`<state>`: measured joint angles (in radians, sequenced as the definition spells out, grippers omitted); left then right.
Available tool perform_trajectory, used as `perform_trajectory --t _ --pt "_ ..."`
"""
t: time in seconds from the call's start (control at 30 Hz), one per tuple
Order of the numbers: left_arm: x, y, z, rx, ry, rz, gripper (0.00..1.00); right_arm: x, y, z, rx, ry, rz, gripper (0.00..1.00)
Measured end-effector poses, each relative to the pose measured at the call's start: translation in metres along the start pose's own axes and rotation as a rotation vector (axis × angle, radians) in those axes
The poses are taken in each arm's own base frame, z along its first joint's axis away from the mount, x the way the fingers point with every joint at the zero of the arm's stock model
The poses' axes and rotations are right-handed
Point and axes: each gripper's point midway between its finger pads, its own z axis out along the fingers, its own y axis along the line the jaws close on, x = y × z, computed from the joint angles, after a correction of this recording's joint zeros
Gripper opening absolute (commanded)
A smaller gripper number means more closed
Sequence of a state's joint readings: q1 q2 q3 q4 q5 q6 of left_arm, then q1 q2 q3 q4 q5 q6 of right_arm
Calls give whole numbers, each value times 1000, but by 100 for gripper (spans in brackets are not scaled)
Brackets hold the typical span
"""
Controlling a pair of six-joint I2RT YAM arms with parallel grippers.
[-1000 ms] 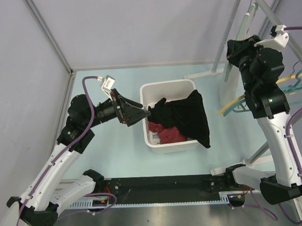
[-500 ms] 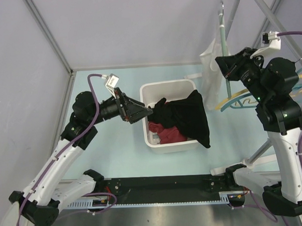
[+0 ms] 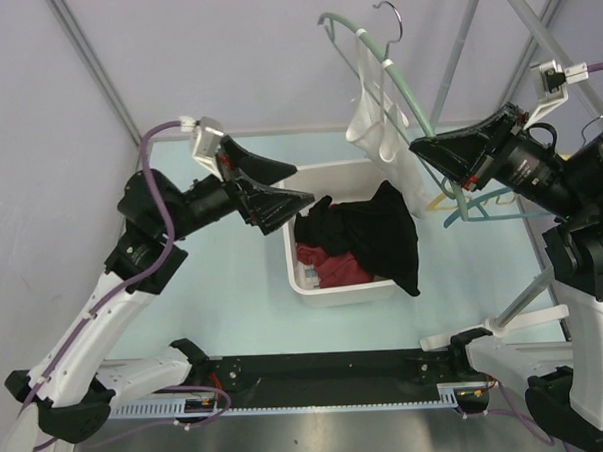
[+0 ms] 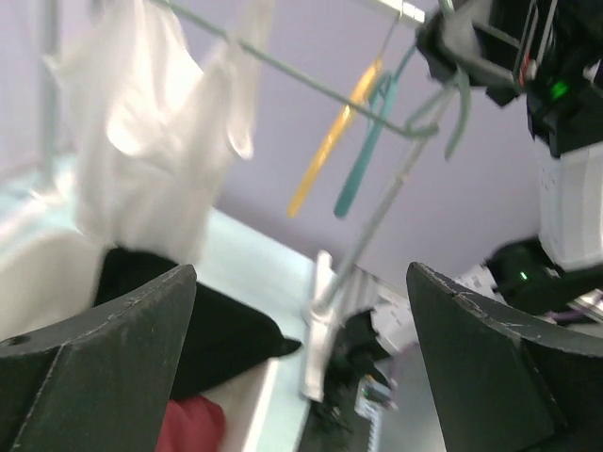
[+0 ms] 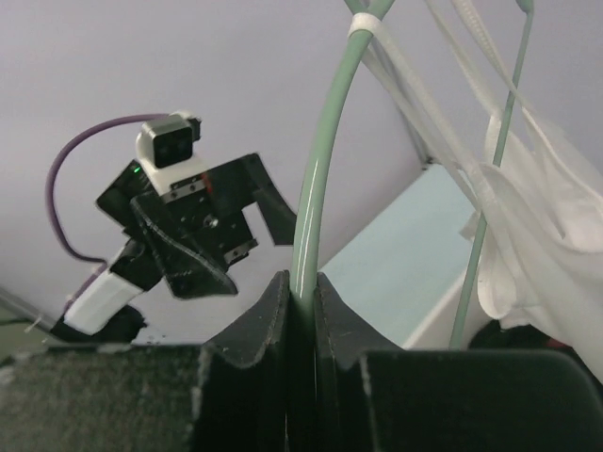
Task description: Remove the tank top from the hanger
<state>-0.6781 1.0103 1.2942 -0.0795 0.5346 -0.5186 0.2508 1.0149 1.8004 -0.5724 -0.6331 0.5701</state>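
Note:
A white tank top [image 3: 370,118] hangs from a pale green hanger [image 3: 374,45] held up over the far edge of the bin. My right gripper [image 3: 415,147] is shut on the hanger's lower arm. In the right wrist view the green hanger [image 5: 317,198] runs straight down between the closed jaws of the right gripper [image 5: 301,282], and the tank top [image 5: 542,212] drapes at the right. My left gripper [image 3: 302,184] is raised and open with nothing in it, pointing at the garment from the left. Through its wide jaws [image 4: 300,282] I see the blurred tank top [image 4: 151,141].
A white bin [image 3: 331,171] in the middle of the table holds black [image 3: 382,232] and red [image 3: 328,265] clothes. Teal and yellow spare hangers [image 3: 476,203] hang at the right by the rack's poles [image 3: 477,8]. Grey walls close in the left and back.
The right arm has swung the hanger with the tank top left and up, over the bin. The left gripper has risen and turned toward it, still open.

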Motion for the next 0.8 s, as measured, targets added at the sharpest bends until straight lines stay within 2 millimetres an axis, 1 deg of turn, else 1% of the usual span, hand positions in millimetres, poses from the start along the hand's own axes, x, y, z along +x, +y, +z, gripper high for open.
perform_trajectory --t 0.1,0.2,0.23,0.33,0.43,0.5,0.6,0.67,0.73,0.8 --pt "-29 -8 -9 -27 -88 79 99 -4 25 -2 -109 7 34 0" --pt "-58 -19 -17 -46 -163 141 99 -10 45 -5 -200 4 52 0" --pt "-67 -22 -20 -51 -186 157 99 -12 51 -6 -225 3 54 0" --pt "-85 -29 -25 -63 -232 182 99 -13 59 -8 -272 6 62 0" --pt "-89 -28 -24 -74 -242 187 99 -4 58 -8 -292 28 87 0" --pt "-94 -28 -22 -79 -242 187 99 5 55 -9 -305 52 109 0" --pt "-104 -25 -12 -87 -243 186 99 20 50 -8 -317 97 147 0" --pt "-106 -22 -6 -91 -237 185 97 28 47 -9 -319 121 165 0" --pt "-99 -10 4 -110 -208 174 96 38 40 -8 -315 149 188 0" --pt "-87 4 14 -131 -167 155 95 45 36 -7 -309 171 208 0"
